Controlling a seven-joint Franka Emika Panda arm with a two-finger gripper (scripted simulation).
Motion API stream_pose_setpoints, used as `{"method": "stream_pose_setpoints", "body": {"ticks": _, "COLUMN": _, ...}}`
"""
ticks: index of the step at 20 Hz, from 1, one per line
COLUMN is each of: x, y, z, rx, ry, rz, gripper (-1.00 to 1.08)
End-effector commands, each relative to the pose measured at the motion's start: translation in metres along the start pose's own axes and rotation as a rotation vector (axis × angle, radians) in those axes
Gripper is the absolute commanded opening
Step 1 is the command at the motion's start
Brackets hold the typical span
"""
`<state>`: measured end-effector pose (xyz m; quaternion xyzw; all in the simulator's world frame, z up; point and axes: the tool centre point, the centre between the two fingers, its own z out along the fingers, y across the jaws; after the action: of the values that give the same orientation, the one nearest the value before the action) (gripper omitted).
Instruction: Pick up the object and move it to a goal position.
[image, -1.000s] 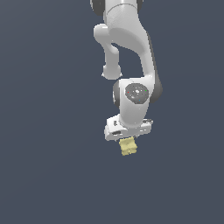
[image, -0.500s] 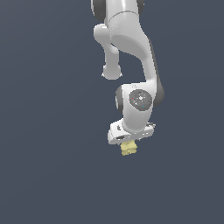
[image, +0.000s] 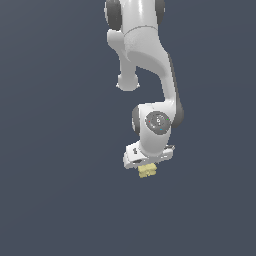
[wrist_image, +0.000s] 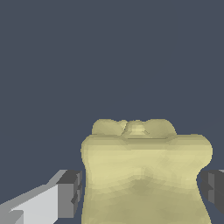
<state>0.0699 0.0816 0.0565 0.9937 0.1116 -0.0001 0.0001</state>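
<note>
Exterior view shows the small pale yellow bumpy block (image: 147, 171) tucked directly under the white two-fingered gripper (image: 148, 169) of the white jointed robot arm (image: 150, 65), against a plain dark grey-blue backdrop with no surface line to read height from. Wrist view fills with the same block (wrist_image: 144, 175), dark grey finger pads (wrist_image: 72, 192) standing at both of its sides, a narrow gap visible between pad and block. Jaws therefore still open around the block, as far as both views tell.

Judged from this: grasp not yet made, block between the open fingers, still resting where it was. Left to do: close the fingers on the block, then carry it to the goal position. No goal marker visible in either view, so remaining travel cannot be gauged.
</note>
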Motion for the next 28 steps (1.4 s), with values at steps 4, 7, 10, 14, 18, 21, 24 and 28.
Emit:
{"method": "stream_pose_setpoints", "body": {"ticks": 4, "x": 0.0, "y": 0.0, "z": 0.018, "rx": 0.0, "ry": 0.0, "rz": -0.001, "gripper": 1.0}}
{"method": "stream_pose_setpoints", "body": {"ticks": 7, "x": 0.001, "y": 0.0, "z": 0.017, "rx": 0.0, "ry": 0.0, "rz": -0.001, "gripper": 1.0}}
{"method": "stream_pose_setpoints", "body": {"ticks": 10, "x": 0.001, "y": 0.0, "z": 0.017, "rx": 0.0, "ry": 0.0, "rz": -0.001, "gripper": -1.0}}
{"method": "stream_pose_setpoints", "body": {"ticks": 14, "x": 0.001, "y": 0.0, "z": 0.017, "rx": 0.0, "ry": 0.0, "rz": -0.001, "gripper": -1.0}}
{"method": "stream_pose_setpoints", "body": {"ticks": 18, "x": 0.001, "y": 0.0, "z": 0.017, "rx": 0.0, "ry": 0.0, "rz": -0.001, "gripper": -1.0}}
{"method": "stream_pose_setpoints", "body": {"ticks": 21, "x": 0.002, "y": 0.004, "z": 0.014, "rx": 0.0, "ry": 0.0, "rz": -0.001, "gripper": -1.0}}
{"method": "stream_pose_setpoints", "body": {"ticks": 24, "x": 0.002, "y": 0.014, "z": 0.004, "rx": 0.0, "ry": 0.0, "rz": -0.001, "gripper": -1.0}}
{"method": "stream_pose_setpoints", "body": {"ticks": 28, "x": 0.005, "y": 0.038, "z": -0.017, "rx": 0.001, "ry": 0.0, "rz": -0.001, "gripper": -1.0}}
